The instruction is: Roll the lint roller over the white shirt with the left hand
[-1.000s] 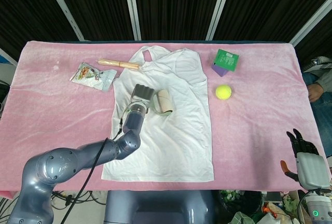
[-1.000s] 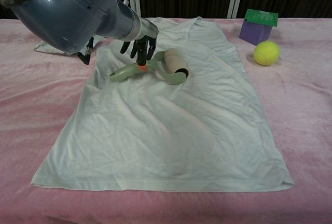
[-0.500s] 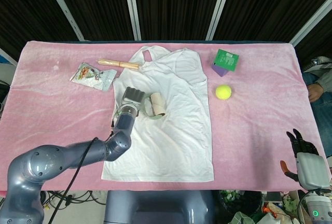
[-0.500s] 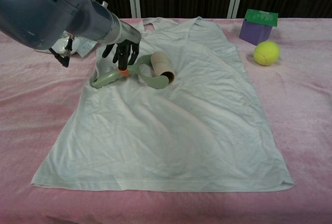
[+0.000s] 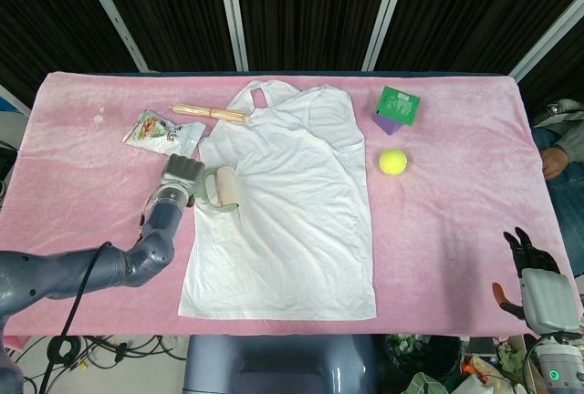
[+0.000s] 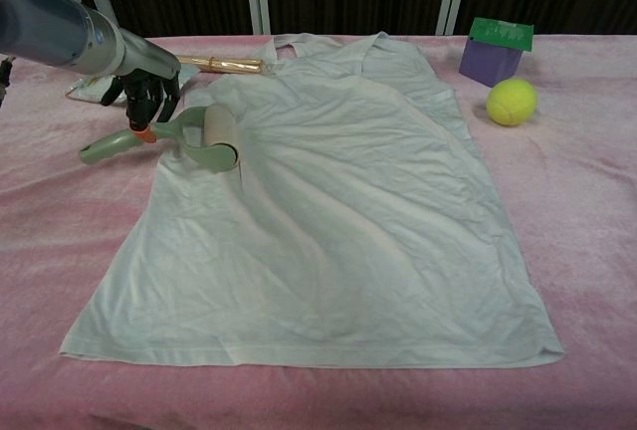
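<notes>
Now the left hand [image 6: 149, 92] clasped one roller [image 6: 204, 136], handle pointing left off the one shirt [image 6: 328, 221]; the right hand [image 5: 538, 285] hung empty, fingers apart.

Pink-covered table [image 5: 91, 221], white shirt [image 5: 292, 221], snack packet [image 5: 162, 133], sticks [image 5: 208, 112], tennis ball [image 5: 393, 161], green-lidded purple box [image 5: 396, 108]

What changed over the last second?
The left hand, holding the lint roller throughout, dragged it leftward across the shirt, from mid-chest to the left edge. The right hand stayed low at the right, off the table; the ball, box, sticks and packet did not move.
</notes>
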### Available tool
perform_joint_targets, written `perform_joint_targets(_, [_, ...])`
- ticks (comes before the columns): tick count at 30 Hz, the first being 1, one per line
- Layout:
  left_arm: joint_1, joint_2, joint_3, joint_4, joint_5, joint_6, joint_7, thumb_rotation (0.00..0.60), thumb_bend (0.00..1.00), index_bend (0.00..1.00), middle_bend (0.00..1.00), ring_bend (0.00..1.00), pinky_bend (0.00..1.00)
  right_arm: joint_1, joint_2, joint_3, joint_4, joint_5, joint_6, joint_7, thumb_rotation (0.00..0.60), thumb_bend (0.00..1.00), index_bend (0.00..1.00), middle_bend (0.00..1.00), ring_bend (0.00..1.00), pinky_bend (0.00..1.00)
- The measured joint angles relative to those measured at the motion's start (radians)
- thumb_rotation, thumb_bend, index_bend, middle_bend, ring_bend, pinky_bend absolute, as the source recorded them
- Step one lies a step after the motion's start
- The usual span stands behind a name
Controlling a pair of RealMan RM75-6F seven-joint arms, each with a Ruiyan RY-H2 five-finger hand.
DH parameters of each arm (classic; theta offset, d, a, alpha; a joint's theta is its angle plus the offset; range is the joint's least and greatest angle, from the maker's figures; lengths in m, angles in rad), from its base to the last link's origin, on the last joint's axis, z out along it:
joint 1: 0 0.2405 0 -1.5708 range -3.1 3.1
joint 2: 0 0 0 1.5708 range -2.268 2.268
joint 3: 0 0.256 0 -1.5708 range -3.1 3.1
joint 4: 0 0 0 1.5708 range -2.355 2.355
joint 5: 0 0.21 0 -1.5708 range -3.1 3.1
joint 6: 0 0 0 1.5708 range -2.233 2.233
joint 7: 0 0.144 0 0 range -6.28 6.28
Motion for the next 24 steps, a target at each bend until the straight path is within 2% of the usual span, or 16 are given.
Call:
perform_joint_targets(7, [-0.017, -0.030, 0.001, 0.016, 0.026, 0.004, -0.006, 0.600, 0.41, 0.63, 0.59, 0.43, 0.59, 0.000, 0.000, 0.000, 0.000, 0.001, 0.000, 0.000, 0.600, 0.28, 0.03, 0.00, 0.17, 0.15])
perform_joint_targets(13, [-0.053, -0.050, -0.028, 0.026, 0.023, 0.040, -0.006, 0.600, 0.41, 0.63, 0.60, 0.43, 0.59, 0.001, 0.000, 0.000, -0.001, 0.004, -0.005, 0.005, 0.600, 0.28, 0.03, 0.00, 0.17, 0.15])
perform_joint_targets(17, [-0.090, -0.075, -0.050, 0.035, -0.007, 0.056, 0.016, 0.600, 0.41, 0.63, 0.60, 0.43, 0.59, 0.001, 0.001, 0.000, -0.002, 0.005, -0.007, 0.008, 0.600, 0.28, 0.03, 0.00, 0.17, 0.15])
perform_joint_targets(24, [-0.162, -0.168, -0.090, 0.113, -0.072, 0.066, 0.082, 0.600, 0.41, 0.64, 0.60, 0.43, 0.59, 0.000, 0.003, 0.000, -0.004, 0.007, -0.007, 0.010, 0.600, 0.28, 0.03, 0.00, 0.17, 0.15])
